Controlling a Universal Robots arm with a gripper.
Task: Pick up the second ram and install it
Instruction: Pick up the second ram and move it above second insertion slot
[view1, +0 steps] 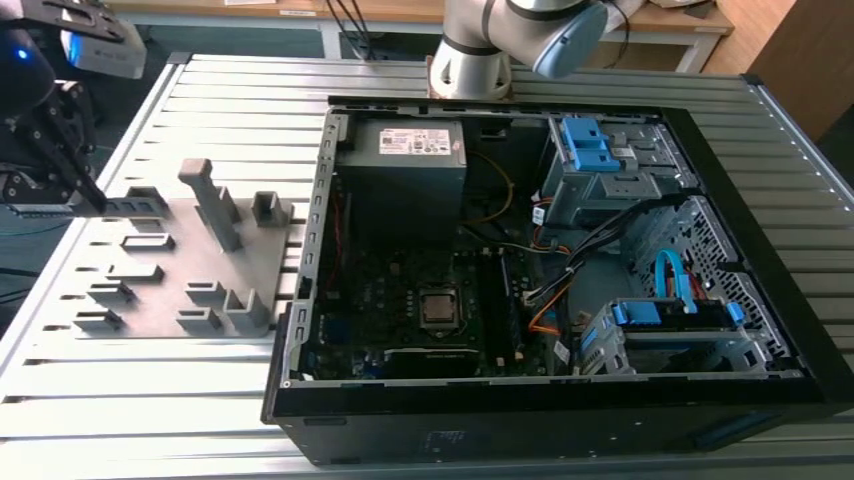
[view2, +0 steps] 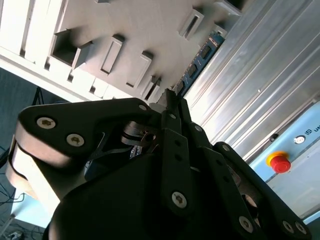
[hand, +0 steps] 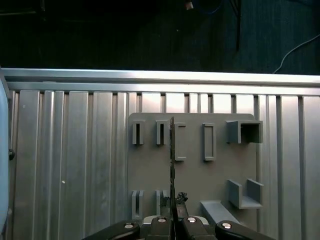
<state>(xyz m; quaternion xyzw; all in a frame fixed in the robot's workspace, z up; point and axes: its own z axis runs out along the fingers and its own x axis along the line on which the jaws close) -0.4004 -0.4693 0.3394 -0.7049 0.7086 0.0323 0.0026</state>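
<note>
While the clamped gripper (hand: 173, 220) holds the second ram (hand: 171, 160) edge-on above the grey fixture plate (hand: 192, 175), that pose seemingly suits upright slotting.

The arm (view1: 470, 55) rises from its pale, rounded base at the top middle of the exterior view, with a blue-capped joint just toward the exterior view's right of it. The black gripper (view1: 80, 195) hangs at the exterior view's far left edge, fingers pointing down and slightly toward the exterior view's right. In both wrist views the gripper (view2: 170, 100) (hand: 173, 202) shows dark linkage bars with silver screws, its fingers drawn together and pinching the second ram (hand: 172, 150) edge-on.
</note>
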